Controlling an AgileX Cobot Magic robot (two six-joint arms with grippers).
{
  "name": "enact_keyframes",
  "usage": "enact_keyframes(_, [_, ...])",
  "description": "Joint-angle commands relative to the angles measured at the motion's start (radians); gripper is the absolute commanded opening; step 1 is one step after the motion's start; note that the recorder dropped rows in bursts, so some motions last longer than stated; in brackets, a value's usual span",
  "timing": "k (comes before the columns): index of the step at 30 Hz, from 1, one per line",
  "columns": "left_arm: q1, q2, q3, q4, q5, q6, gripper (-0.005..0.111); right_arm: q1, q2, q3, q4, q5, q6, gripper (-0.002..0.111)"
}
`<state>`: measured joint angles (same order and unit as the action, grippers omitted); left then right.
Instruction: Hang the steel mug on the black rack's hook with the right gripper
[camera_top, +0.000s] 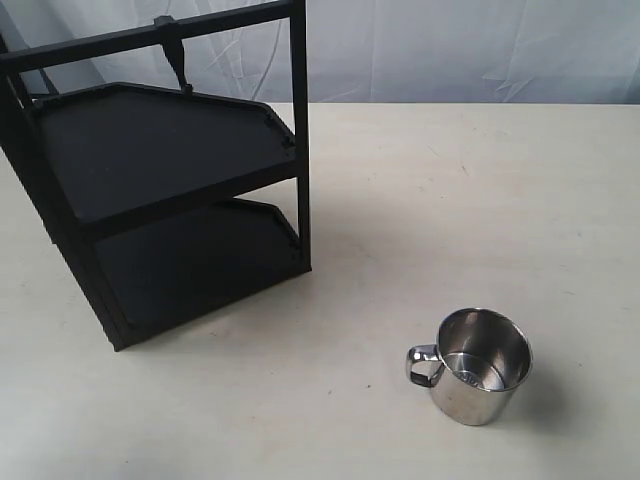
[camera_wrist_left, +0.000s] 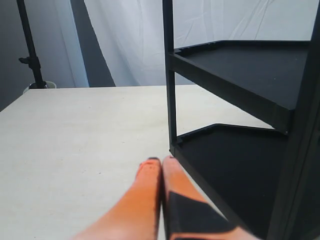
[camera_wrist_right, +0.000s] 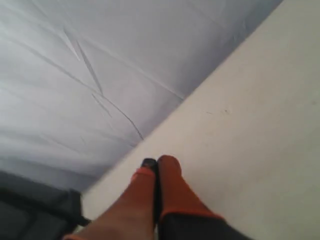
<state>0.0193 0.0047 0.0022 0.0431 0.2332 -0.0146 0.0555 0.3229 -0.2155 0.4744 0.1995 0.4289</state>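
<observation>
Rack (camera_top: 165, 190) stands on desk (camera_top: 450, 200), left rear. Mug (camera_top: 478, 365) upright, front right, well apart. Hook (camera_top: 172, 45) on rack's top crossbar.

So that's one small shiny stainless steel mug (camera_top: 481, 364), one big matte black metal rack (camera_top: 150, 190) with two flat shelves and one slim black hook (camera_top: 176, 52), plus two orange-fingered grippers (camera_wrist_left: 161, 161) (camera_wrist_right: 156, 162).

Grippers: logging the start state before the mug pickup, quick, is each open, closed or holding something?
Left gripper: closed, holding nothing.
Right gripper: closed, holding nothing; the steel mug stands alone on the table.
</observation>
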Motion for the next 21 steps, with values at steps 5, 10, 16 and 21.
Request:
enact_keyframes(5, [-0.001,-0.005,-0.002,-0.001,-0.002,-0.002,0.002,0.004,0.516,-0.452,-0.449,0.645,-0.166,-0.001])
enact_keyframes(10, [-0.001,-0.005,-0.002,-0.001,-0.002,-0.002,0.002,0.004,0.794,-0.540,-0.323,0.627,-0.429,-0.001])
enact_keyframes(16, [-0.001,-0.005,-0.002,-0.001,-0.002,-0.002,0.002,0.004,1.026,-0.540,0.009,0.646,-0.760,0.043])
enact_keyframes(21, [-0.001,-0.005,-0.002,-0.001,-0.002,-0.002,0.002,0.004,1.128,-0.540,0.100,0.666,-0.833,0.066])
